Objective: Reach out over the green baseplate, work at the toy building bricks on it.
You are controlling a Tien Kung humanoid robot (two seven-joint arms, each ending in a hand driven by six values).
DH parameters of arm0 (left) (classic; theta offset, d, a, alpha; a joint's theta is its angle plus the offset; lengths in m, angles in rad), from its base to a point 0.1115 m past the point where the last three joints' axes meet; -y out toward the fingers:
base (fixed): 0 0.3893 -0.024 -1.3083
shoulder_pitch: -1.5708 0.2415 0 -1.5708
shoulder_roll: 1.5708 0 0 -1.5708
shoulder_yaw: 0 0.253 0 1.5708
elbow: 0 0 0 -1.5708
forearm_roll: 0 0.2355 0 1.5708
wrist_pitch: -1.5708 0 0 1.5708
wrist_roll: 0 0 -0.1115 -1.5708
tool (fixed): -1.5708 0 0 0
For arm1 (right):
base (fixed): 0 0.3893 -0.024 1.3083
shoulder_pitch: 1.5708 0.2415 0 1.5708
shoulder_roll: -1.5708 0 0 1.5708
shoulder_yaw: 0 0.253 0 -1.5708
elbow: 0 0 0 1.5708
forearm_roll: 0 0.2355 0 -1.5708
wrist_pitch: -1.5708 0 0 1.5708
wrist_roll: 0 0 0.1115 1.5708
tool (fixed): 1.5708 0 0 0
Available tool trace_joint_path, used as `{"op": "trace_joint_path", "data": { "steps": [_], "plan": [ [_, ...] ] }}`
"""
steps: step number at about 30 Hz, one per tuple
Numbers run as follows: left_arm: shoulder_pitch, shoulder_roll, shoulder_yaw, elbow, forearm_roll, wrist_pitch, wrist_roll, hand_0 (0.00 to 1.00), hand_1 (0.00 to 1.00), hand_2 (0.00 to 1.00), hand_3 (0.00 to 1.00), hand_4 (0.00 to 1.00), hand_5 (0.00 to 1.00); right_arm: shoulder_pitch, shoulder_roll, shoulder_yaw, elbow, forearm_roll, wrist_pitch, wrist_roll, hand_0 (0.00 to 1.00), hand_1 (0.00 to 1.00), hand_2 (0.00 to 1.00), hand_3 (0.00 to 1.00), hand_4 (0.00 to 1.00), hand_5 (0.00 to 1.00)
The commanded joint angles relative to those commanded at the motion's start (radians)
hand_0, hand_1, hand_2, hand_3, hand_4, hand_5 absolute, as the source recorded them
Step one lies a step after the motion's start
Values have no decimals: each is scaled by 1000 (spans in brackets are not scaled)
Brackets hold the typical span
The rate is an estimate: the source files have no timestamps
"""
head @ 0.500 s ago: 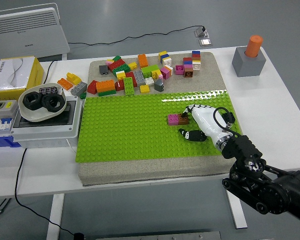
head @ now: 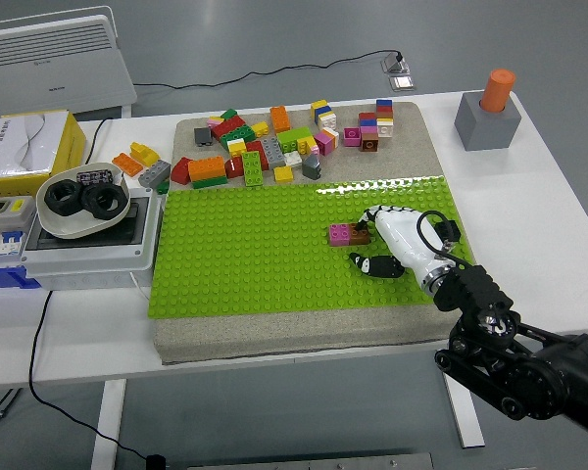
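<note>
The green baseplate (head: 245,255) lies on a grey slab in the middle of the table. On its right half a pink brick (head: 339,233) and a brown brick (head: 357,238) stand side by side. My right hand (head: 364,243), white with black fingertips, reaches in from the lower right. Its fingers (head: 369,217) lie over the brown brick and cover part of it. The thumb (head: 370,263) rests on the plate below, apart from the bricks. The hand grasps nothing. Several loose bricks (head: 274,142) in mixed colours lie on the slab behind the plate.
A grey block with an orange peg (head: 488,116) stands at the back right. At the left are a white bowl of black nuts (head: 83,201) on an electrical box (head: 73,253), a yellow box (head: 29,147) and stray bricks (head: 142,162).
</note>
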Motion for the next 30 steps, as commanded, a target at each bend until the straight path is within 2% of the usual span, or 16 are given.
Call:
{"op": "trace_joint_path", "data": {
  "steps": [14,18,25,29,30],
  "plan": [
    [1,1,0,0,0,2,-1,747,674,606,748,805,788,-9,-12,25,51,17,-6,8,769,808,834,641,720,390],
    [0,1,3,0,5,2,0,747,672,604,746,805,791,-40,-35,50,115,44,-7,13,769,808,833,644,721,395],
    [0,-1,16,0,0,6,-2,746,672,603,744,801,807,-166,-101,120,265,130,-30,61,761,791,816,647,718,399],
    [-10,1,13,0,33,2,0,746,672,603,744,801,807,-230,-117,154,323,156,-42,78,761,791,816,647,718,399],
    [-14,2,10,0,48,-2,3,746,668,596,723,740,998,-239,-120,160,328,159,-44,82,741,769,782,650,714,411]
  ]
}}
